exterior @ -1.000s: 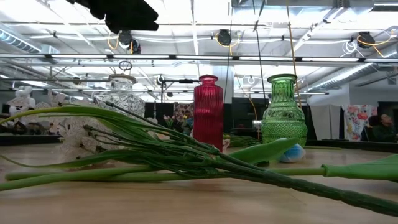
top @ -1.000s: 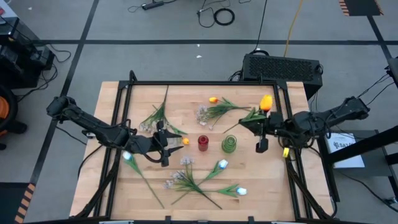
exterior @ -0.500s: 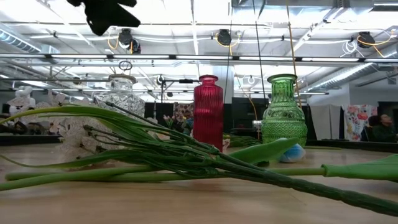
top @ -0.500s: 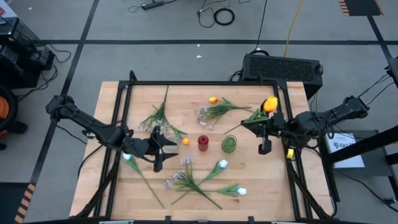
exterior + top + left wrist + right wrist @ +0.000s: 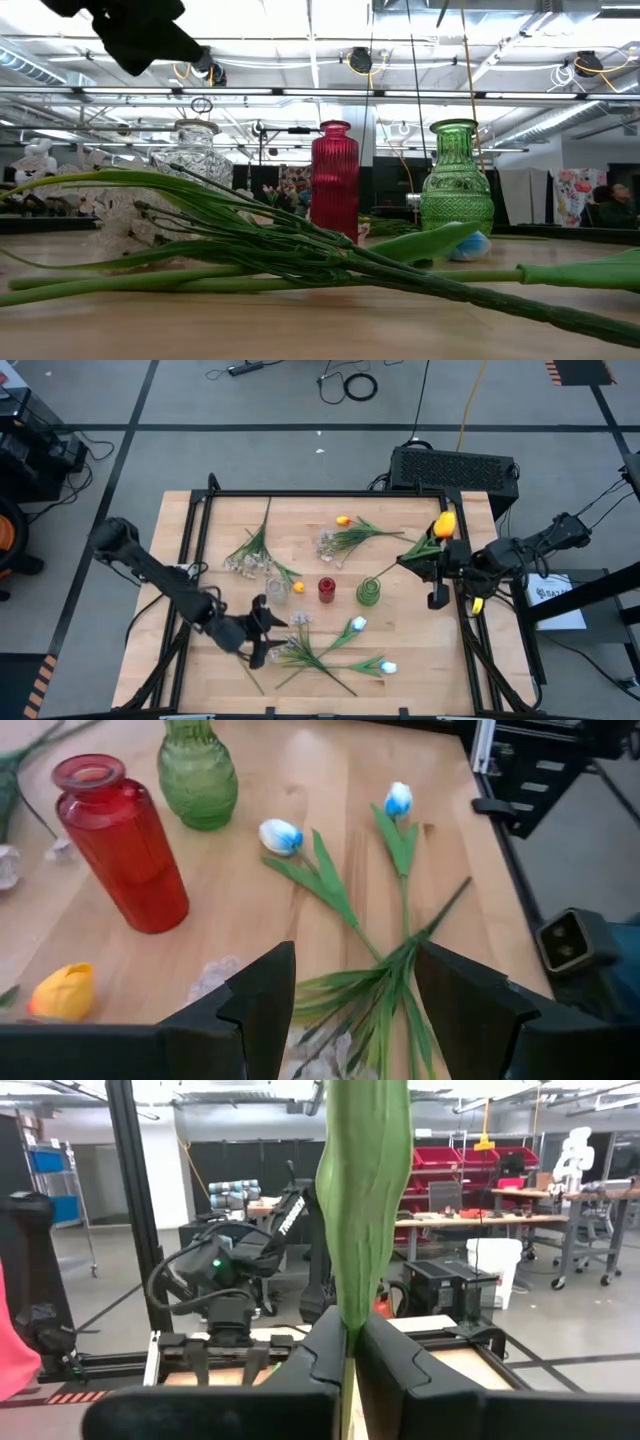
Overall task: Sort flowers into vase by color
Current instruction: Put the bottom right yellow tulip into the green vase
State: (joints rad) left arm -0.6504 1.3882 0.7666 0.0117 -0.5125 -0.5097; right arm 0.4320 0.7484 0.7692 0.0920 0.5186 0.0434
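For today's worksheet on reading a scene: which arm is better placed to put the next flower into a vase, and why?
Probably the right. Its claw is shut on the orange-yellow tulip, stem lifted beside the green ribbed glass vase. The left claw hangs open and empty over the pile of green-stemmed flowers.

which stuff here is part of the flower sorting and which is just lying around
Job:
orange tulip, held by the right gripper
blue-white tulips
pink-white sprays, under the left gripper
red vase
green vase
clear vase

Lying about:
black box
floor cables
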